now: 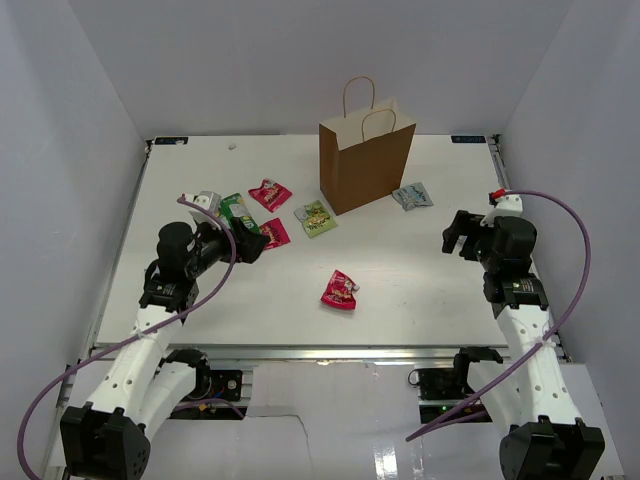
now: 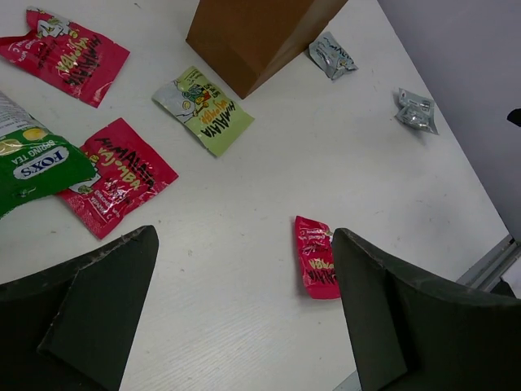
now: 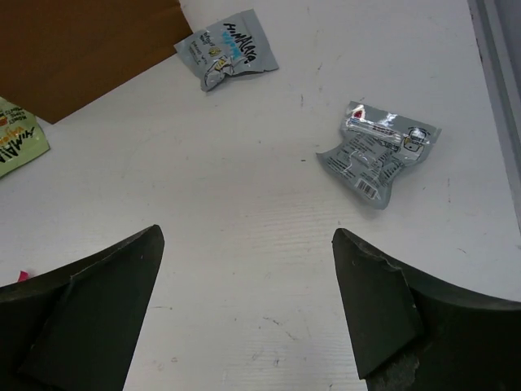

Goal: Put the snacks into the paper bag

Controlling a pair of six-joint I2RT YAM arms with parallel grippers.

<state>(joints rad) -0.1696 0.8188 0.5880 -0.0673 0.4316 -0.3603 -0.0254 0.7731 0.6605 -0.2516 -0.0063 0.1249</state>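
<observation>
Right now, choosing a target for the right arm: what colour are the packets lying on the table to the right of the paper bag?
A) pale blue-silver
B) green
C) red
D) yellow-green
A: the right wrist view shows a pale blue-silver packet near the paper bag and a second silver packet farther right.

Left gripper and right gripper: jaws spread wide, nothing held, each tilted downward.
</observation>
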